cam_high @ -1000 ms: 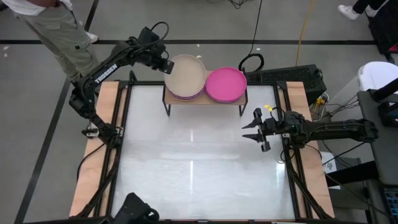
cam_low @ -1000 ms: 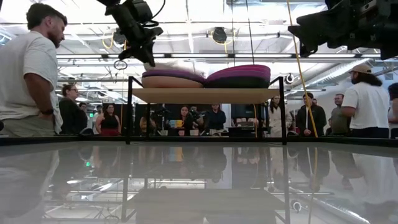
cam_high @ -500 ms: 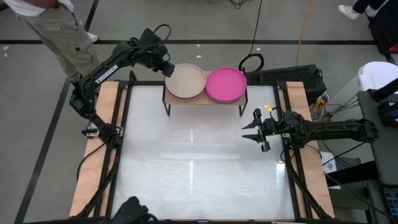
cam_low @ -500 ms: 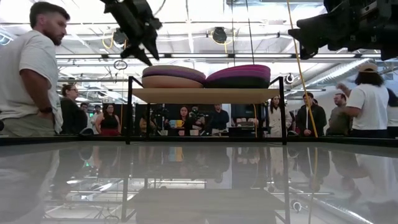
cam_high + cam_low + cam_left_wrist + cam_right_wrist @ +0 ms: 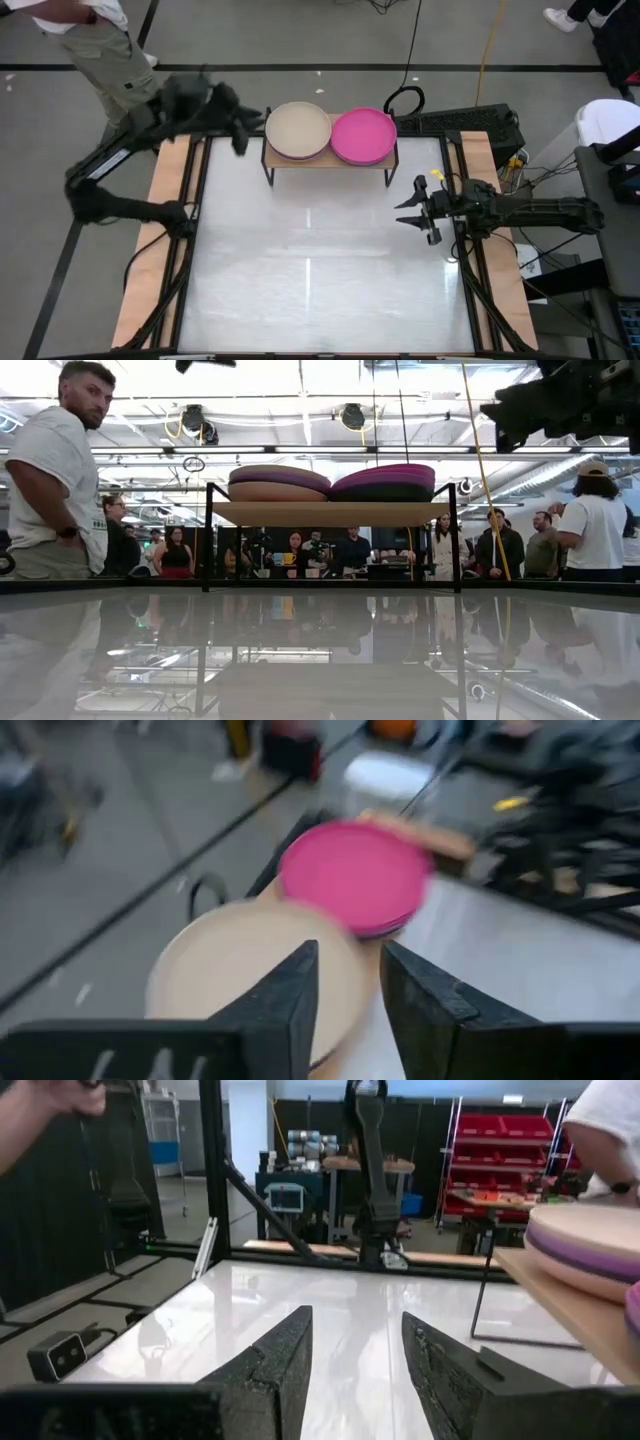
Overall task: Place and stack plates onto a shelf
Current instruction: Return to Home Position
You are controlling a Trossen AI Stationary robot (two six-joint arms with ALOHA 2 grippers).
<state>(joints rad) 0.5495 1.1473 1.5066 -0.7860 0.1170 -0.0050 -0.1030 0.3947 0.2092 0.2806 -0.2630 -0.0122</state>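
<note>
Two stacks of plates rest on the light-wood shelf [image 5: 330, 160]. The left stack has a beige plate [image 5: 298, 130] on top, over a purple one [image 5: 585, 1258]. The right stack is topped by a magenta plate [image 5: 363, 135]. The low view shows the left stack [image 5: 278, 482] and the right stack [image 5: 385, 480] side by side on the shelf board [image 5: 330, 512]. My left gripper [image 5: 243, 128] is open and hangs just left of the shelf, apart from the beige plate [image 5: 230, 970]. My right gripper [image 5: 405, 212] is open above the table's right part.
The shelf stands at the far edge of the white tabletop [image 5: 310, 270]. Cables and a dark box [image 5: 470, 125] lie behind it. Several people stand beyond the table, one [image 5: 55, 470] close to its far left corner.
The beige plate, which sat raised and shifted to the far left in my left gripper, came down flat onto the left stack. My left gripper then came off its rim, drew back toward the table's left and rose out of the low view.
</note>
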